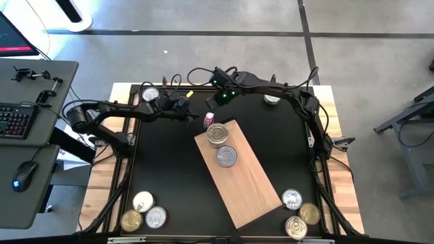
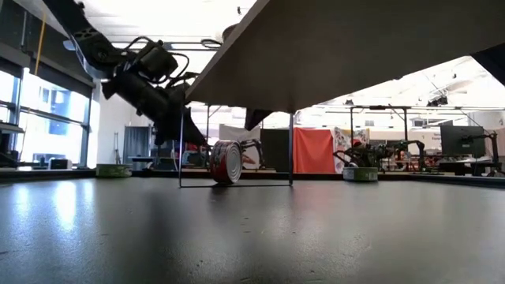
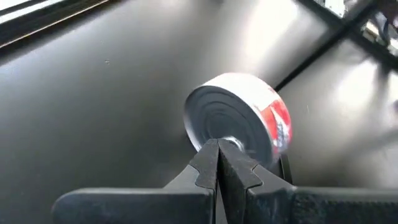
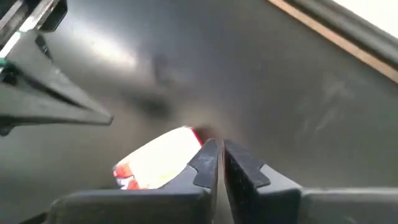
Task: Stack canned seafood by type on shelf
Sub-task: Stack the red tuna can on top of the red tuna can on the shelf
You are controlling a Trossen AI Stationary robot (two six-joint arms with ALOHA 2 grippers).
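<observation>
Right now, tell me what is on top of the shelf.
On the shelf the high view shows a stack of cans near its far end and a single can next to it. How many cans the stack holds is hidden from above.

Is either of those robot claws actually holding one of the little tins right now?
No. Both the left gripper and right gripper are shut on nothing; the red-labelled can stands on its edge on the table just beyond their tips.

The table (image 1: 163, 176) has a black, smooth, slightly glossy surface. The shelf (image 1: 247, 183) is light-brown wood with visible grain, matt. The can (image 3: 239, 118) has a shiny metal lid and a red label, perhaps paper.
</observation>
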